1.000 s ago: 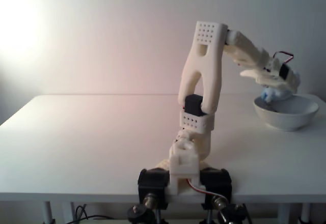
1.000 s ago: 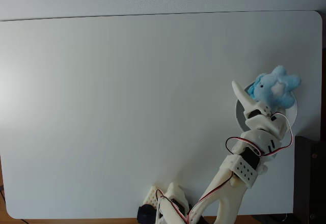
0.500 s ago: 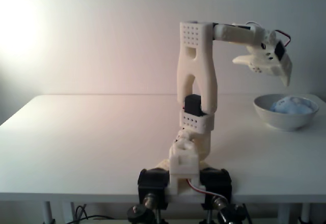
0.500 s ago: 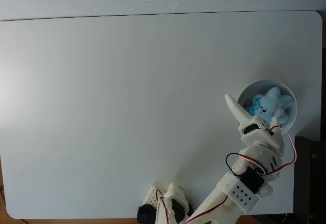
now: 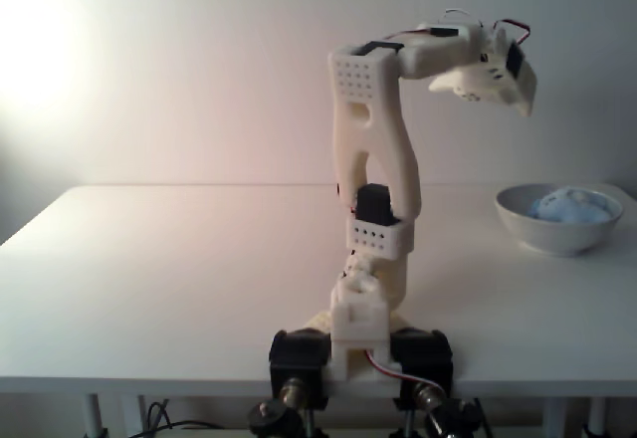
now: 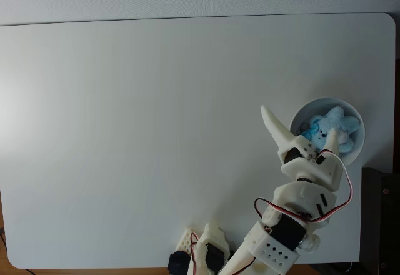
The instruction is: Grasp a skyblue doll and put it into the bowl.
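Observation:
The skyblue doll (image 6: 330, 127) lies inside the white bowl (image 6: 354, 153) at the table's right edge; from the side its pale-blue fur (image 5: 570, 206) shows just above the bowl's rim (image 5: 518, 217). My white gripper (image 6: 299, 120) hangs open, high above the table and a little left of the bowl, with nothing between its fingers. In the side-on fixed view the gripper (image 5: 503, 95) is raised well above the bowl, near the top of the arm.
The arm's base (image 5: 360, 343) is clamped to the table's front edge. A dark object (image 6: 381, 222) stands past the table's right edge below the bowl. The white tabletop (image 6: 156, 131) spreads bare to the left.
The gripper let go of the doll, which dropped into the bowl. Since then the arm has lifted and pulled back toward its base, away from the bowl.

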You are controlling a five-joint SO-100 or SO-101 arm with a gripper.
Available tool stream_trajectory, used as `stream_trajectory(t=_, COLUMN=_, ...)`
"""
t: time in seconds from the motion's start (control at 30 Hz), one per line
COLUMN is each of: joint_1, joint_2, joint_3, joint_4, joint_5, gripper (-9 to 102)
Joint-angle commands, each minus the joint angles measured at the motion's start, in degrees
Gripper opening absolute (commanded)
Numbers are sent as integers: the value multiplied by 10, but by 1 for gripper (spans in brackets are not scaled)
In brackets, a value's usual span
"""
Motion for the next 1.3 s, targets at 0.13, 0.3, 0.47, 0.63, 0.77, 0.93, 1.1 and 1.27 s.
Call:
stream_trajectory(t=0.13, joint_1=-88, joint_2=73, joint_3=-4, joint_4=46, joint_5=0, gripper=52)
stream_trajectory(t=0.3, joint_1=-166, joint_2=124, joint_3=-5, joint_4=185, joint_5=0, gripper=36)
stream_trajectory(t=0.47, joint_1=-244, joint_2=188, joint_3=-5, joint_4=332, joint_5=-7, gripper=24)
stream_trajectory(t=0.63, joint_1=-290, joint_2=257, joint_3=-4, joint_4=483, joint_5=-7, gripper=21)
stream_trajectory(t=0.77, joint_1=-296, joint_2=285, joint_3=-4, joint_4=589, joint_5=-7, gripper=21)
stream_trajectory(t=0.93, joint_1=-296, joint_2=344, joint_3=-4, joint_4=686, joint_5=-7, gripper=21)
stream_trajectory(t=1.1, joint_1=-298, joint_2=442, joint_3=-4, joint_4=768, joint_5=-6, gripper=21)
stream_trajectory(t=1.27, joint_1=-344, joint_2=563, joint_3=36, joint_4=780, joint_5=-7, gripper=21)
